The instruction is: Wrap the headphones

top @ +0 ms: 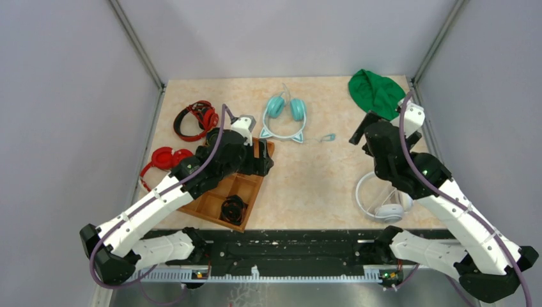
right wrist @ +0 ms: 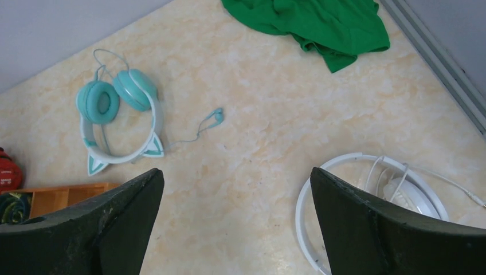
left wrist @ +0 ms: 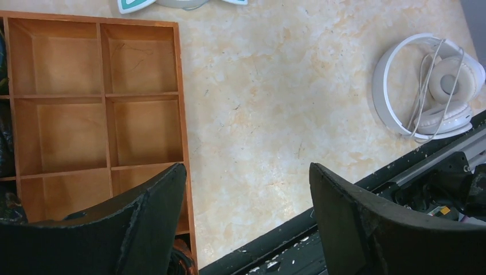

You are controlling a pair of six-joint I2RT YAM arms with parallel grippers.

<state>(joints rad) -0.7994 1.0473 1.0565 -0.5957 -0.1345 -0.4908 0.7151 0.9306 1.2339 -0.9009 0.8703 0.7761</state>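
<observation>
Your left gripper (left wrist: 246,172) gapes over the tray (left wrist: 180,86) edge, glimpsing only ear tips (left wrist: 133,4) | headphones (right wrist: 120,123) lie flat at the far middle, cable (right wrist: 215,117) trailing right, which your right wrist shows whole | right gripper (right wrist: 236,175) gapes, holding nothing.

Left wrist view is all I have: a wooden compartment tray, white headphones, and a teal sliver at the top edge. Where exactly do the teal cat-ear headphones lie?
Observer: The teal cat-ear headphones lie flat just past the far corner of the wooden tray, ears pointing towards the arms.
Operator: And their cable?
Observer: The thin pale cable lies loose, unwrapped, trailing from the headband towards the right arm's side.
Operator: Is the right gripper free?
Observer: The right gripper is open and empty, raised to the right of the teal pair.
</observation>
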